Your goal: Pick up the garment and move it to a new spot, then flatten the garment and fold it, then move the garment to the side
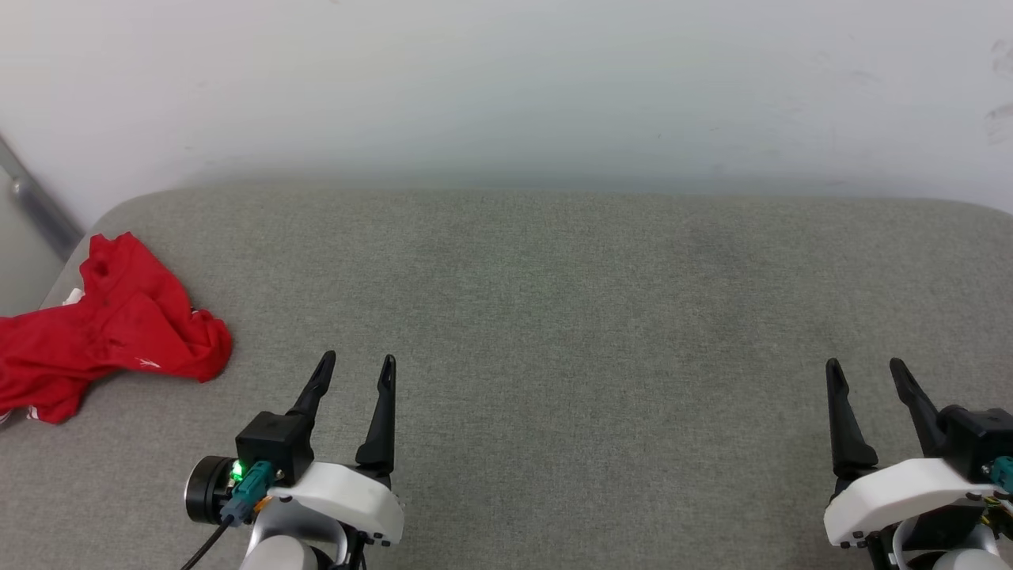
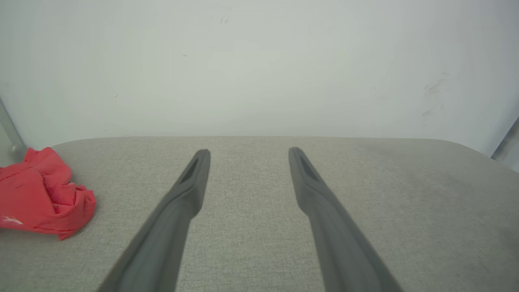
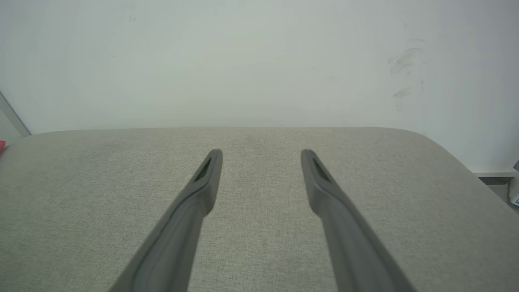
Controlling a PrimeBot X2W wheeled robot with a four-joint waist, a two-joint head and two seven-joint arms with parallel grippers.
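Nearest, the left gripper point(image 1: 358, 359) and right gripper point(image 1: 864, 363) hover with fingers spread, holding nothing. The crumpled red garment point(image 1: 119, 324) lies at the left edge of the grey fabric surface point(image 1: 554, 317), near the left gripper but apart from it. A pale wall point(image 1: 506, 79) stands behind.

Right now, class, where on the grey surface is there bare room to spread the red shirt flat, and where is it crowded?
Bare: the grey surface between the left end effector and right end effector, back to the wall. Crowded: the left edge, where the crumpled garment lies.
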